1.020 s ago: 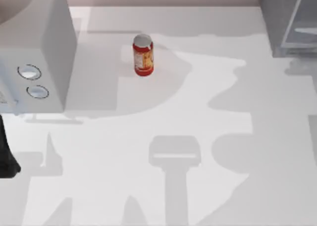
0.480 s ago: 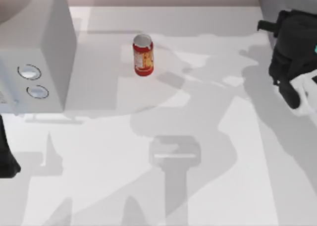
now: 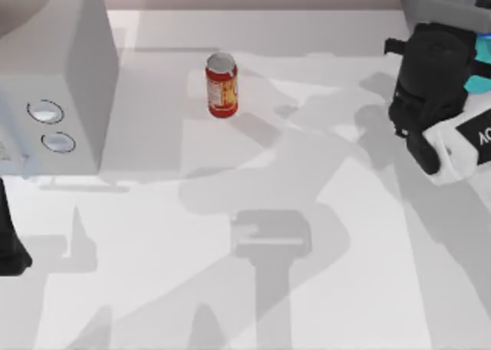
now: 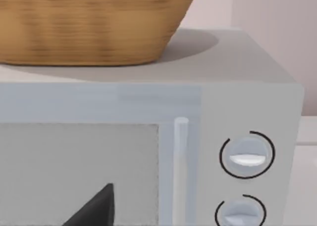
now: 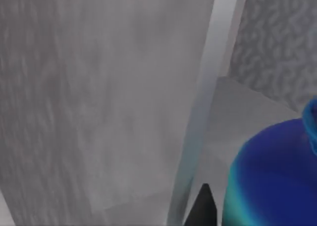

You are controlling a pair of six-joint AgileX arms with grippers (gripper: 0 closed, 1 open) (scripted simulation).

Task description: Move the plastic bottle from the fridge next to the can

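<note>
While the small red can point(image 3: 221, 86) with a silver top stands alone mid-table, a white box with two round dials point(image 3: 54, 97) sits at the left, a woven basket point(image 4: 94, 23) on top. At the right edge, by the grey fridge point(image 3: 441, 1), the right gripper point(image 3: 430, 85) hides most of the cyan-turquoise plastic bottle point(image 3: 482, 66); I cannot tell its grip. Left arm point(image 3: 9, 242) idles at the left edge.

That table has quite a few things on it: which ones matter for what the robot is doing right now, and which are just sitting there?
Part of the job:
- plastic bottle
- fridge
- can
- right gripper, at the fridge
- left gripper, parked

Just lying about:
- white box with dials
- wicker basket on top of it
</note>
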